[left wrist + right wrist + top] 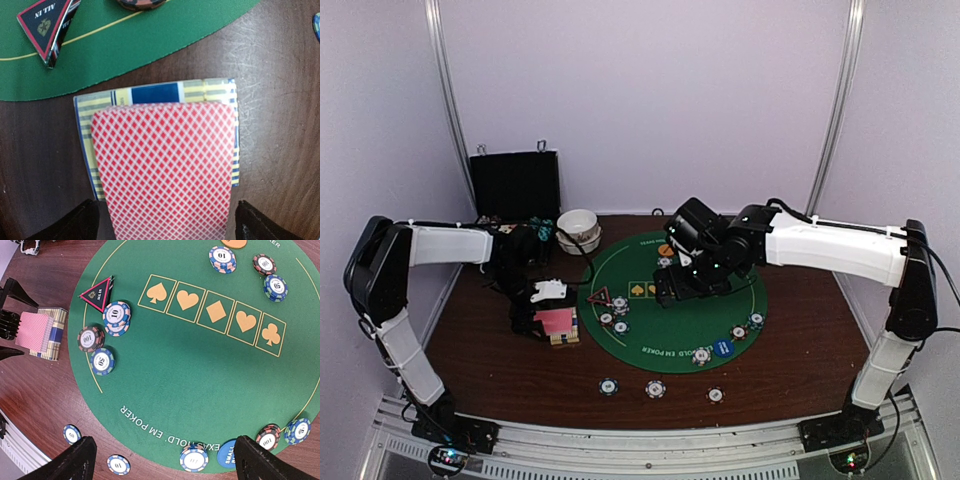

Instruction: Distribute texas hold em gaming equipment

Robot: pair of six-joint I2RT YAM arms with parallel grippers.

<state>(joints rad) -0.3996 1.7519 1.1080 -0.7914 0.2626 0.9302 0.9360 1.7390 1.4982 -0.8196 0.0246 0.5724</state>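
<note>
While L claw point(167, 225) gapes, pink cards point(162, 170) sit atop striped box point(155, 93).

White arms point(830, 248), black joints point(918, 290).

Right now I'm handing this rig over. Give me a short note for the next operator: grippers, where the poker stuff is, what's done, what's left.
Left gripper: open, straddling the cards, not gripping.
Right gripper: open, empty, above the mat.
Cards: one stack on a box, on the table left of the mat.
Chips: three groups around the mat edge, three more on the table near the arms.
Triangle, blue button, orange button: on the mat.
Done: chips and buttons look placed.
Left: probably dealing; no card lies apart from the stack.
</note>
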